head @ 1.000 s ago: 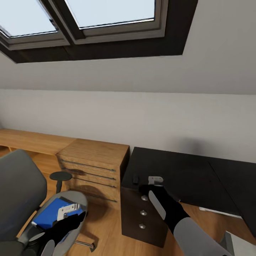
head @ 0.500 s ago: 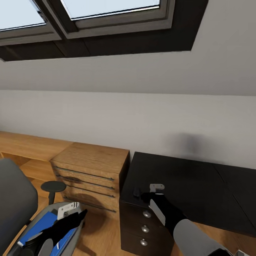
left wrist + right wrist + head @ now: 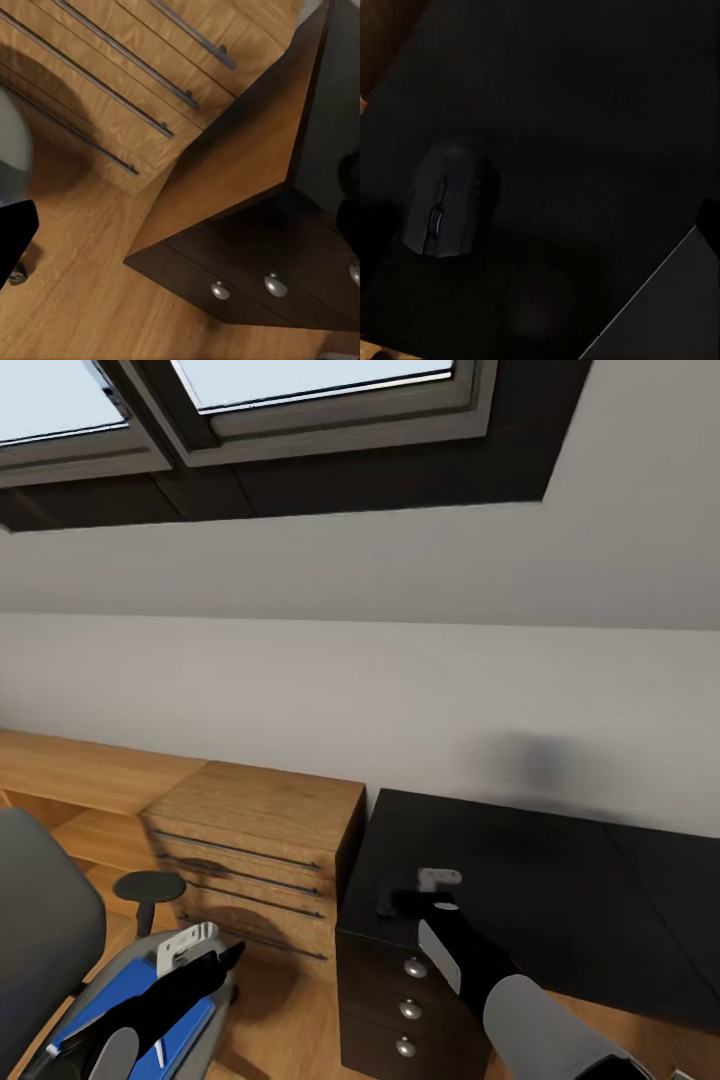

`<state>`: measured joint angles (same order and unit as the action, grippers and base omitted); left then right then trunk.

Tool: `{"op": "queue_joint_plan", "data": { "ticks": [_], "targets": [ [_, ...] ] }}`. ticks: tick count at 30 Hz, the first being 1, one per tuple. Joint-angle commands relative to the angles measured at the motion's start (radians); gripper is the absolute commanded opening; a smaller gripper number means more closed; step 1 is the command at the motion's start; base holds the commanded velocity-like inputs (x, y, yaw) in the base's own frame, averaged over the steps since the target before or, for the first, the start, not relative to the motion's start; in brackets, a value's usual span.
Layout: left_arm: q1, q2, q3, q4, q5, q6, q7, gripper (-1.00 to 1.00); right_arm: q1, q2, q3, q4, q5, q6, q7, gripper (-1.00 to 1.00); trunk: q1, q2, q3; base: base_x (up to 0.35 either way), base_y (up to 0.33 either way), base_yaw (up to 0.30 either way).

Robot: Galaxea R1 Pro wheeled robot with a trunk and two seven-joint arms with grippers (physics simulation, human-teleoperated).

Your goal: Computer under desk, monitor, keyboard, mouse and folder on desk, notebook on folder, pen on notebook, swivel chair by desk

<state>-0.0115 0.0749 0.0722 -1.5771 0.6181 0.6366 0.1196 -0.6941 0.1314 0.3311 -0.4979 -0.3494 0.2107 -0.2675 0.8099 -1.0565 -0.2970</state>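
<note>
A small black mouse (image 3: 450, 199) lies on the dark desk (image 3: 540, 870), near its left front corner. In the head view the mouse (image 3: 386, 901) sits just left of my right gripper (image 3: 405, 904), which hovers over the desk, open and holding nothing. A blue folder (image 3: 120, 1000) lies on the grey swivel chair (image 3: 40, 930) at lower left, with a thin white stick on it. My left gripper (image 3: 226, 958) is above the folder's far edge, its fingers (image 3: 15, 232) spread apart and empty. The monitor, keyboard, notebook and computer are out of view.
A wooden drawer cabinet (image 3: 255, 830) stands against the desk's left side, with a low wooden shelf (image 3: 70, 765) beyond it. The desk's drawer unit has round knobs (image 3: 408, 967). Skylight windows (image 3: 300, 400) sit in the sloped wall above. The floor is wood.
The camera has turned a little, shifting the whole picture. My right gripper stays beside the mouse on the desk. The left gripper remains over the folder on the chair.
</note>
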Motion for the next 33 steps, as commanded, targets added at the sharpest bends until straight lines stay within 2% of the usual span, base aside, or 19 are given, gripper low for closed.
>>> {"op": "queue_joint_plan", "data": {
  "ticks": [1, 20, 27, 33],
  "targets": [
    [-0.001, 0.0, 0.0, -0.001, 0.011, 0.005, 0.009, 1.0, -0.001, 0.008, 0.008, -0.002, -0.007, 0.0, -0.014, 1.0, 0.0, -0.001, -0.001, 0.0, 0.0, 0.224],
    [-0.001, 0.0, -0.002, 0.0, 0.011, 0.005, 0.01, 1.0, -0.001, 0.007, 0.003, 0.0, -0.008, -0.003, -0.012, 1.0, 0.0, -0.001, -0.006, 0.0, 0.0, 0.253],
    [-0.001, 0.0, -0.002, 0.0, 0.01, 0.005, 0.011, 1.0, -0.001, 0.005, -0.002, 0.003, -0.007, -0.003, -0.015, 1.0, 0.0, -0.001, -0.006, 0.195, 0.0, 0.054],
    [-0.001, 0.0, -0.002, 0.0, 0.008, 0.005, 0.011, 1.0, -0.001, 0.002, -0.004, 0.003, -0.006, -0.008, -0.046, 1.0, 0.0, -0.001, -0.006, 0.217, 0.0, 0.002]
  ]
}}
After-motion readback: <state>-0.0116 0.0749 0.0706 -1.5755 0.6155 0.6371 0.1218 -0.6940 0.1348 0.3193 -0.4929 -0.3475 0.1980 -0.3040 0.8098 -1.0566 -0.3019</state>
